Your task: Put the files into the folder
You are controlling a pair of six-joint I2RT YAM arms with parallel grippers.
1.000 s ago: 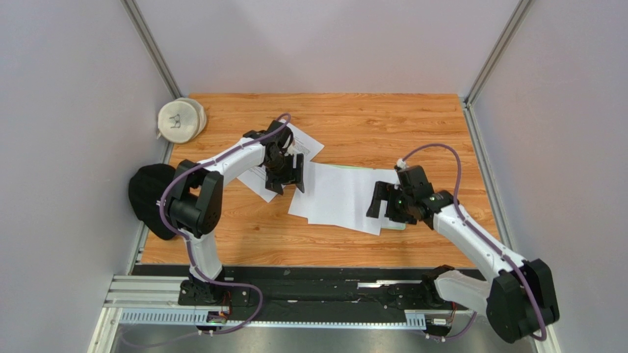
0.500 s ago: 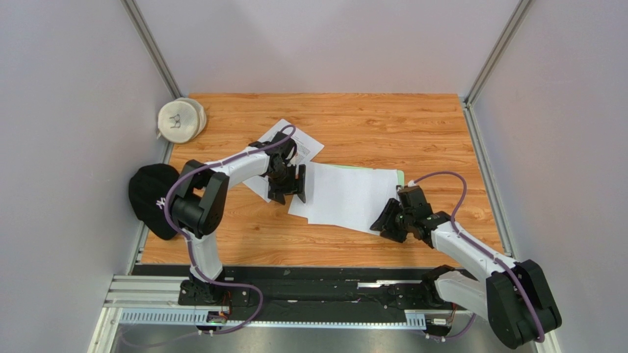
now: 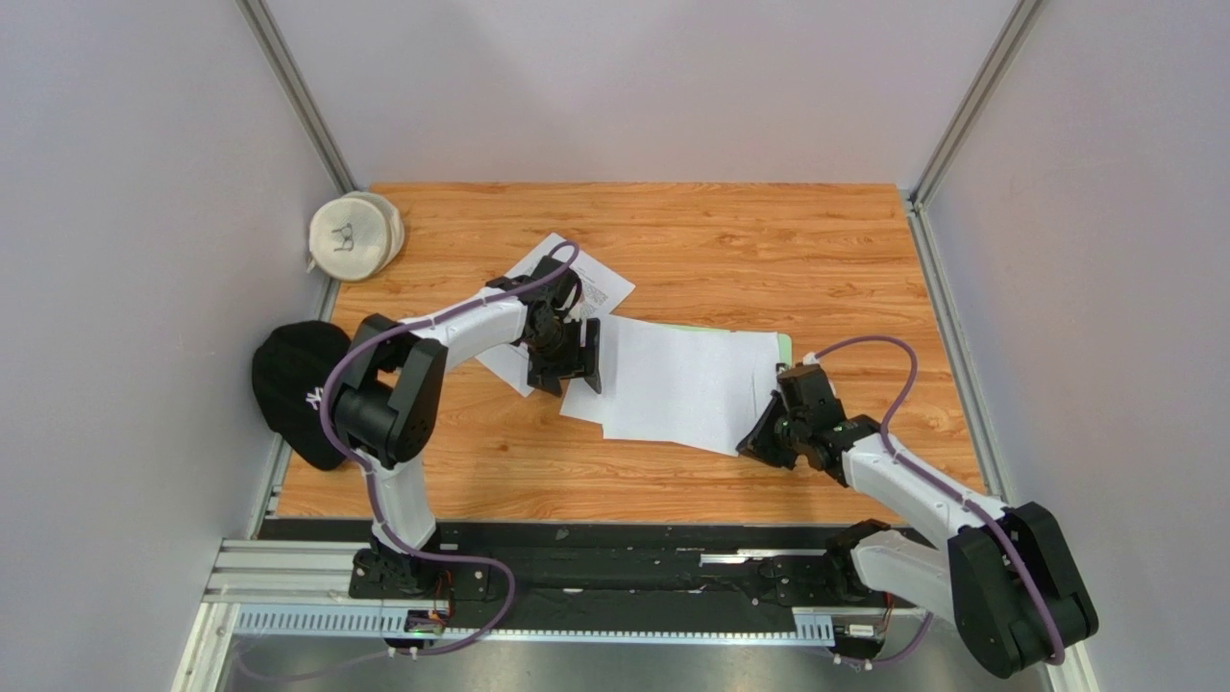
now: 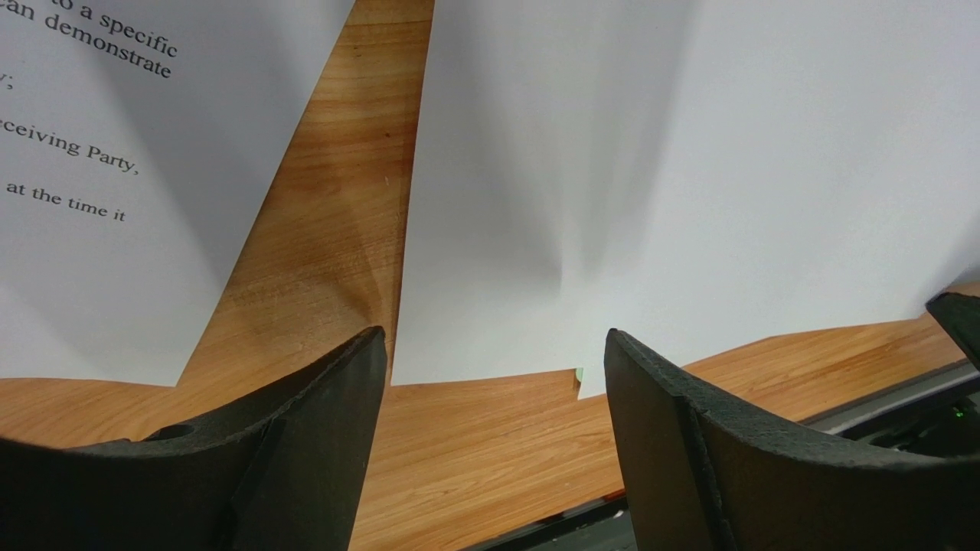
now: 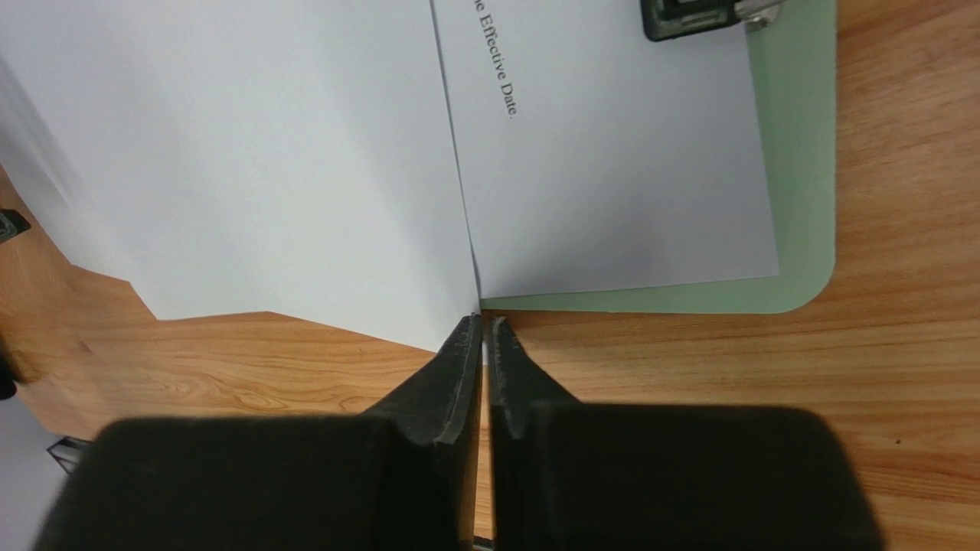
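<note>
The files are lying flat as overlapping white sheets across the middle of my tabletop, covering most of the folder. One more printed sheet is lying beside them, toward the far edge. The pale green folder is showing along its right side, its metal clip sitting over a printed sheet's edge.

White arm links, black joints, purple cables, matte black gripper fingers.

Pale bundle, black cap, wooden table.
</note>
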